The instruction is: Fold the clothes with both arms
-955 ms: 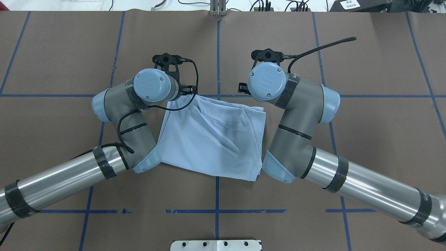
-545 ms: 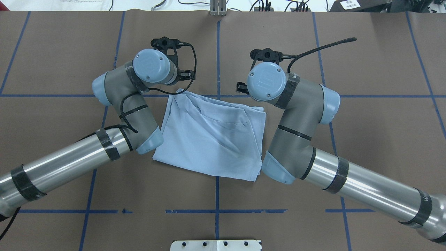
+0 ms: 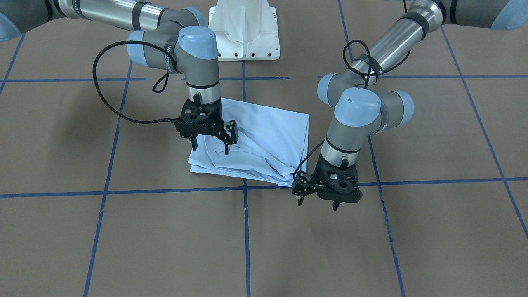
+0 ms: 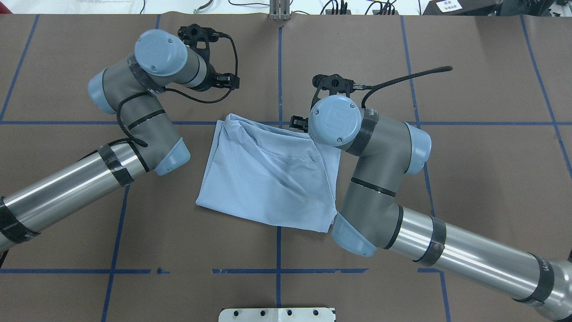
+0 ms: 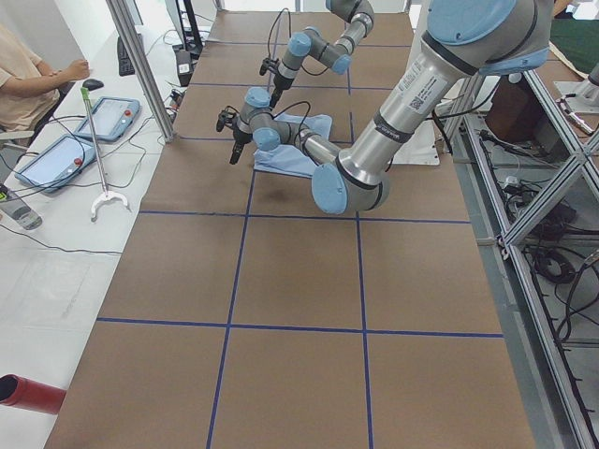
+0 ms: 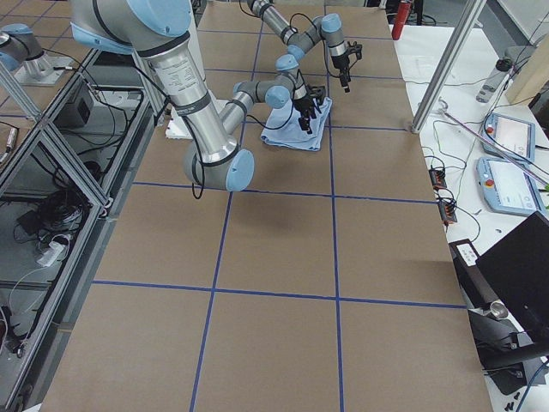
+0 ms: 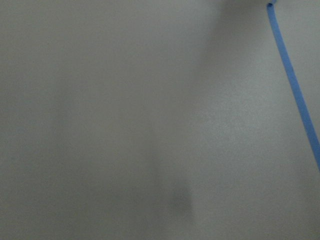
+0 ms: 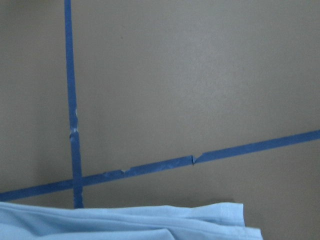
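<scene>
Right fingers (image 3: 227, 142) spread above light blue folded T-shirt (image 3: 268, 128), left fingers (image 3: 300, 197) spread, empty, just beside its corner, creased layered rectangle on brown blue-taped tabletop (image 3: 123, 231)

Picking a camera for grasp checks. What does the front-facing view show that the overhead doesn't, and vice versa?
Front-facing only: both hands clearly. The right hand is open above the shirt; the left hand is open over bare table, just off the shirt's corner.
Overhead only: cables beyond the table's far edge; there the left arm and right arm cover most of each hand.
Both: the folded shirt, the arms, the blue tape grid.
</scene>
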Robot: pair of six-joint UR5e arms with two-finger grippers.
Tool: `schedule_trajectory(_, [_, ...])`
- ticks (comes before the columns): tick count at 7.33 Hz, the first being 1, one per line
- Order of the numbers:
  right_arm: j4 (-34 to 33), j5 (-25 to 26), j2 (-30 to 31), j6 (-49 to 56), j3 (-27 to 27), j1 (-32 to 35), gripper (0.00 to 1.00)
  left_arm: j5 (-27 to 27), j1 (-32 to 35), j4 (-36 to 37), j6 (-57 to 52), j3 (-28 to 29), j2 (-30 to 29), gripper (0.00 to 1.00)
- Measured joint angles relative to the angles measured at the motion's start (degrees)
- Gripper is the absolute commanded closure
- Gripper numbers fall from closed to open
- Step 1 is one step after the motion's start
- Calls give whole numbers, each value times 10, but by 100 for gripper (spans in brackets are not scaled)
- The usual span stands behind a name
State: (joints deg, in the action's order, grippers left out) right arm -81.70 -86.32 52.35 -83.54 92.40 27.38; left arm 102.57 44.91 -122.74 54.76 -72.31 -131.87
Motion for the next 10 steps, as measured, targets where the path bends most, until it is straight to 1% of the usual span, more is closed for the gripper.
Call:
schedule_trajectory(1, [8,5,6,-4,-3,-8,42,1,3,-1,-3,-1,2,0])
schedule_trajectory(5, [21,40,12,25,-22,-16,42,2,4,-3,-5,-12,13,0])
schedule_trajectory(6, [41,48,10,28,-40,-16,48,2,4,-4,-4,-18,18,0])
schedule_trajectory(7, [61,52,7,29,-58,-16,57,2,4,-5,-4,-23,23,0])
schedule_trajectory(8, [72,54,5,28,-66,-16,68,2,4,-5,-4,-25,25,0])
schedule_trajectory(9, [76,54,3,26,-69,-16,79,2,4,-5,-4,-26,27,0])
schedule_trajectory(10, [78,55,2,24,-69,-17,100,2,4,-6,-4,-26,28,0])
